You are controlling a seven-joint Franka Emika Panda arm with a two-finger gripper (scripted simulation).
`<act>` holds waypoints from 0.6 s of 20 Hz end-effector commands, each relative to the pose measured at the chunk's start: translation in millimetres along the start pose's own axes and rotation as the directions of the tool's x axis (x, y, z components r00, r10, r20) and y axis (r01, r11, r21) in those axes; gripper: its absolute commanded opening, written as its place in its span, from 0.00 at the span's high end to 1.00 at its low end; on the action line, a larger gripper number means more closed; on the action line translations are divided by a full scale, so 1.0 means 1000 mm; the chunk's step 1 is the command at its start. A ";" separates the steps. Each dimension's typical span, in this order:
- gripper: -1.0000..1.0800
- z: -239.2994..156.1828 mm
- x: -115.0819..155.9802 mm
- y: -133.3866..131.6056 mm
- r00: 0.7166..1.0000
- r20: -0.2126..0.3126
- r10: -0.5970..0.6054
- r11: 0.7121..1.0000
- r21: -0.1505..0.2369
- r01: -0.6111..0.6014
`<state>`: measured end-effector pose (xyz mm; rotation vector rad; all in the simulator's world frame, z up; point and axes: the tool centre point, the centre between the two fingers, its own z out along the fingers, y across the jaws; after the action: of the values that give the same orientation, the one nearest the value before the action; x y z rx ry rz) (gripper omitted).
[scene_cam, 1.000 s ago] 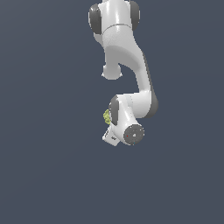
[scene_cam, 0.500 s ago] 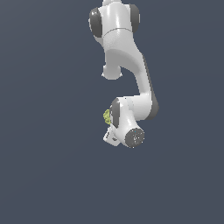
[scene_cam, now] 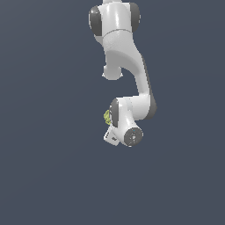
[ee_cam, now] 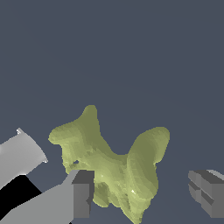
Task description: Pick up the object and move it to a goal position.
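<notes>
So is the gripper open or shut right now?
Open: in the wrist view the fingers stand apart, with the object between them.

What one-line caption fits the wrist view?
Open gripper straddling the lumpy yellow-green object, one finger beside it, the other apart.

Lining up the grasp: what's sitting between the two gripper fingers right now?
In the wrist view, the yellow-green object lies between the two fingers, nearer one finger and apart from the other. The gripper is open. The exterior view barely shows it.
</notes>
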<state>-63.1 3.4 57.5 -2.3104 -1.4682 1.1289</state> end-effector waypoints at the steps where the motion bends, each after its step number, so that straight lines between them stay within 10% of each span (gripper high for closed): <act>1: 0.19 0.007 0.000 0.000 1.000 0.001 -0.001 1.000 0.001 0.001; 7: 0.19 0.015 0.000 0.000 1.000 0.001 -0.002 1.000 0.001 0.002; 8: 1.00 0.015 0.000 0.000 1.000 0.001 -0.002 1.000 0.001 0.002; 12: 1.00 0.015 0.000 0.000 1.000 0.001 -0.002 1.000 0.001 0.002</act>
<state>-72.0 -0.8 48.2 -2.3096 -1.4695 1.1289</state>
